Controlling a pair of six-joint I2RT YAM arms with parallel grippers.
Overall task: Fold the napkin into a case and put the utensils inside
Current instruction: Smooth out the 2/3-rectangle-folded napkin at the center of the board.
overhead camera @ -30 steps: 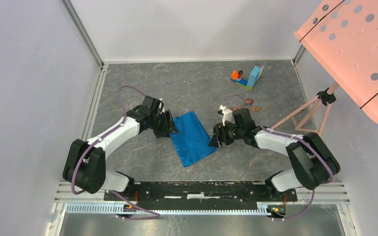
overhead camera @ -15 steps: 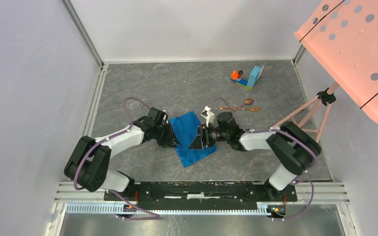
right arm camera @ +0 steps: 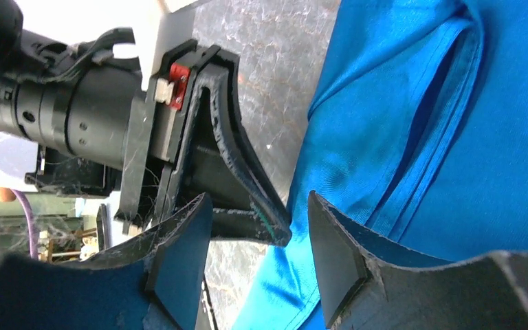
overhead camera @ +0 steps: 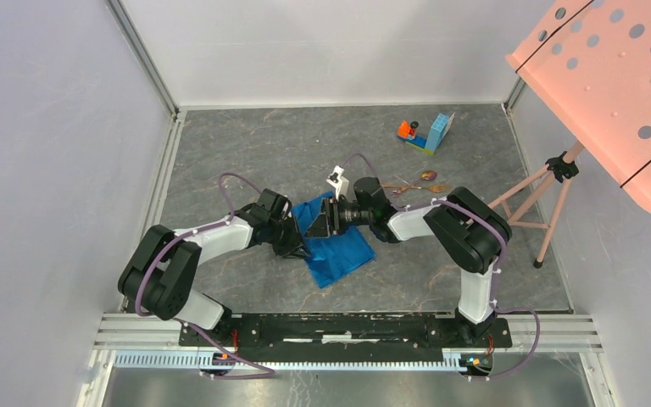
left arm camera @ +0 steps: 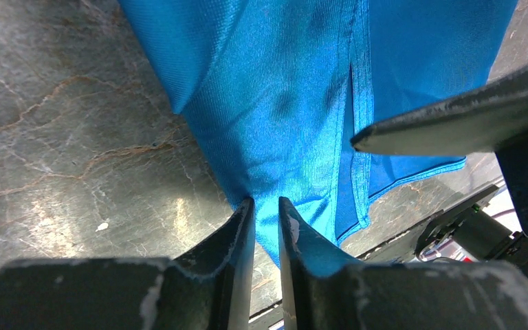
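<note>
The napkin (overhead camera: 343,251) lies folded, the utensils (overhead camera: 425,181) on the table (overhead camera: 220,144) beyond it.

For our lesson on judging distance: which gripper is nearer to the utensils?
Right. The right gripper hovers open over the napkin, left of the utensils in the top view; the left gripper rests on the napkin near its edge, farther left.

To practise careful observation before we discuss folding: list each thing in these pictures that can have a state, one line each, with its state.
napkin: loosely folded in layers on the table, not yet a case, one edge held down.
left fingers: shut, resting on the napkin.
right fingers: open at the napkin, holding nothing.
utensils: lying on the table, outside the napkin.
toy blocks: standing, untouched.
</note>
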